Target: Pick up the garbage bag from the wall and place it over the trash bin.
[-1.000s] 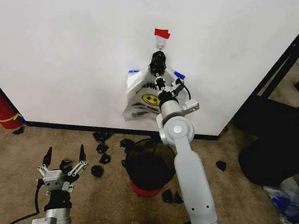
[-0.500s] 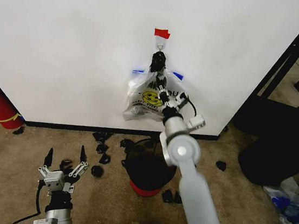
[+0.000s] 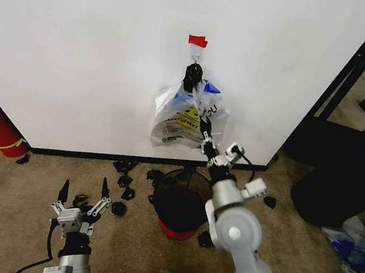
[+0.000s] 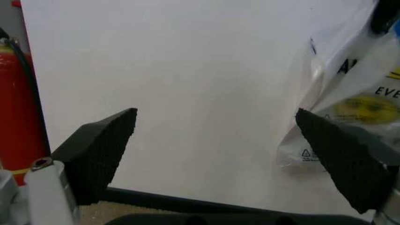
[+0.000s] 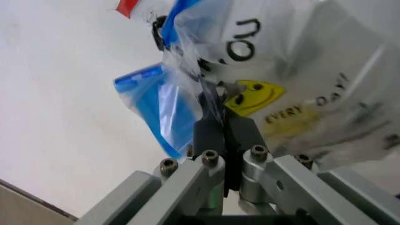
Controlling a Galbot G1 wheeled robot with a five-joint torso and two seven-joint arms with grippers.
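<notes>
The garbage bag [image 3: 186, 117] is thin, crinkled, glossy plastic film, see-through white with blue side panels, and the right gripper [image 5: 224, 123], pinched on a fold of it, has matt black pads on brushed grey metal linkages with small steel screws. The wall [image 3: 93, 52] is smooth, matt white with a black baseboard and a strip of shiny red tape [image 3: 197, 40], while the trash bin [image 3: 181, 206] looks like dull black plastic on a red base, standing on rough beige carpet [image 3: 0, 207]. The left gripper [image 4: 218, 159], spread wide, carries coarse, grainy black pads.
</notes>
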